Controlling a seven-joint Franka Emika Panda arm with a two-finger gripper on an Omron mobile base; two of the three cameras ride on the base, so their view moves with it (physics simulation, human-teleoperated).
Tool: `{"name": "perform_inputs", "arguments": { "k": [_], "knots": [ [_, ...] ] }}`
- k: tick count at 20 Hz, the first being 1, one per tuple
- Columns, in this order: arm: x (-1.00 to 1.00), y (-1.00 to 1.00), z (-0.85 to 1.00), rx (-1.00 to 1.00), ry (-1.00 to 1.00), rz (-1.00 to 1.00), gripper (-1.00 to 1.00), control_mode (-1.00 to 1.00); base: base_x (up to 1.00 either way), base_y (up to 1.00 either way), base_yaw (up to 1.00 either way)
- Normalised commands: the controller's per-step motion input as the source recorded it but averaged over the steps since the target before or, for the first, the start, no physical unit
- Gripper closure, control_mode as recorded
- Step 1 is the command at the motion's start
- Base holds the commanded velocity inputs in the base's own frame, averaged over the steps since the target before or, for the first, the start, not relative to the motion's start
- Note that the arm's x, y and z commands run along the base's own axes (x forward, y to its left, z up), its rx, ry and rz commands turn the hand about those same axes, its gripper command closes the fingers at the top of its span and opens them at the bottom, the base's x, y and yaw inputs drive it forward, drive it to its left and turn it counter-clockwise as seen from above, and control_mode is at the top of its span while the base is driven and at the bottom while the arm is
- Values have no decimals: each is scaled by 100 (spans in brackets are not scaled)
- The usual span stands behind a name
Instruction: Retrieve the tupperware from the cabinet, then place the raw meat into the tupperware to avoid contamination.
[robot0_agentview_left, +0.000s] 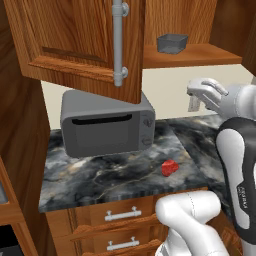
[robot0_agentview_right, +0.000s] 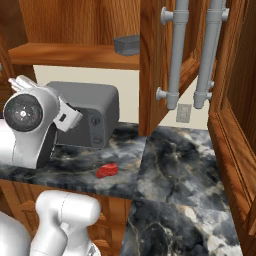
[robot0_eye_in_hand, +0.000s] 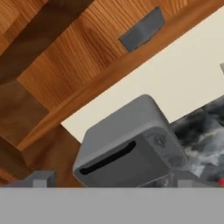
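The cabinet (robot0_agentview_left: 75, 35) hangs above the counter with its door swung open. On its shelf sits the tupperware (robot0_agentview_left: 172, 43) (robot0_agentview_right: 127, 45) (robot0_eye_in_hand: 142, 29), a small grey tub. The raw meat (robot0_agentview_left: 170, 168) (robot0_agentview_right: 107, 170) lies as a red lump on the dark marble counter (robot0_agentview_left: 115, 175), in front of and to the right of the microwave. My gripper (robot0_agentview_left: 196, 100) (robot0_agentview_right: 69, 116) (robot0_eye_in_hand: 111, 181) hovers in the air above the counter, below the shelf and to the right of the tub. It is open, with nothing between its fingers, and faces the microwave and the shelf.
A big grey microwave (robot0_agentview_left: 105, 125) (robot0_eye_in_hand: 131, 148) stands on the counter under the open door. Long silver bar handles (robot0_agentview_right: 175, 55) run down the doors at the right. Drawers (robot0_agentview_left: 122, 215) sit below the counter edge. A wall outlet (robot0_agentview_right: 183, 113) is on the back wall.
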Motion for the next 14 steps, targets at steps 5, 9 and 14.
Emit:
{"name": "perform_inputs", "arguments": {
  "k": [5, 9, 14],
  "knots": [
    [51, 35, 7, 20, 0, 11, -100, -100, 0, 0, 0],
    [60, 51, 6, 17, 5, 10, -100, -100, 0, 0, 0],
    [53, 45, 8, 17, 12, 14, -100, -100, 0, 0, 0]
  ]
}}
